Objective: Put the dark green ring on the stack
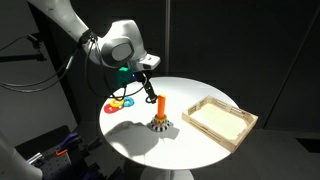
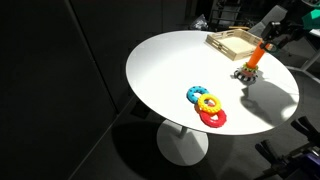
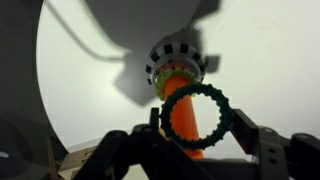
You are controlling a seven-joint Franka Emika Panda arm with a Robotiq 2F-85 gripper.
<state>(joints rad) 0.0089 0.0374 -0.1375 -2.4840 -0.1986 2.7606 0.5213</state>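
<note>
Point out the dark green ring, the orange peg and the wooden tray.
dark green ring (image 3: pixel 197 88): wrist view, top arc of the ring.
orange peg (image 1: pixel 160 107): in an exterior view, middle of its shaft.
wooden tray (image 1: pixel 207 130): in an exterior view, its near wall.

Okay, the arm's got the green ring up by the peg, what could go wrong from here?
1. In the wrist view the stack shows left of centre through the dark green ring; lowered like this, the ring might catch the peg's top and tip it.
2. The gripper seems to pinch only the ring's rim, so it may slip.
</note>
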